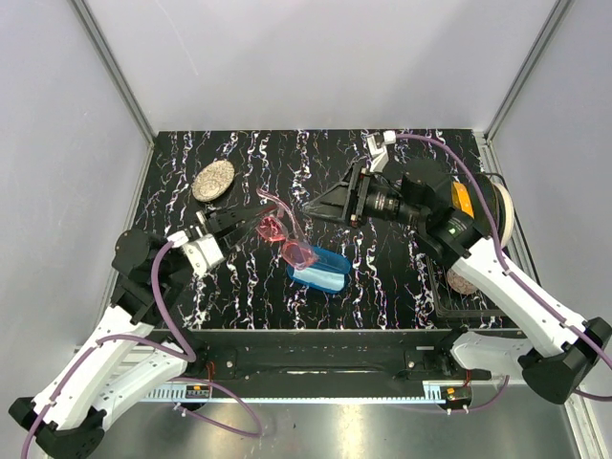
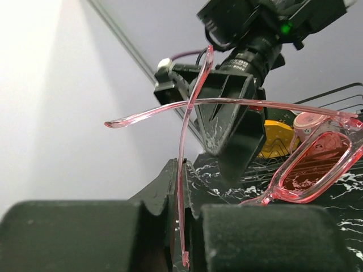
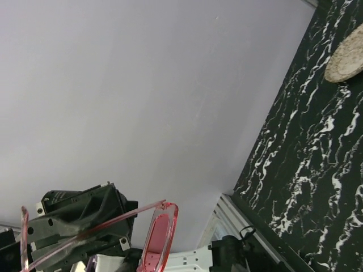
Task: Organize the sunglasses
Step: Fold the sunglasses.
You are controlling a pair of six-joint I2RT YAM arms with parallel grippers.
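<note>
Sunglasses held up over the table, mid-scene, just far-left of the case. From above we see them between both grippers, but the grip is unclear. The left wrist view settles it: the left gripper pads pinch one temple, and the other temple crosses it. The right gripper sits at the temples; we cannot tell how its jaws stand. The right wrist view catches only one lens and parts of both temples, low left.

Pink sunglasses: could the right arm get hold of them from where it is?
Probably yes. The right gripper sits close beside the sunglasses, which the left gripper holds up off the table by one temple. Nothing seems to stand between them.
</note>
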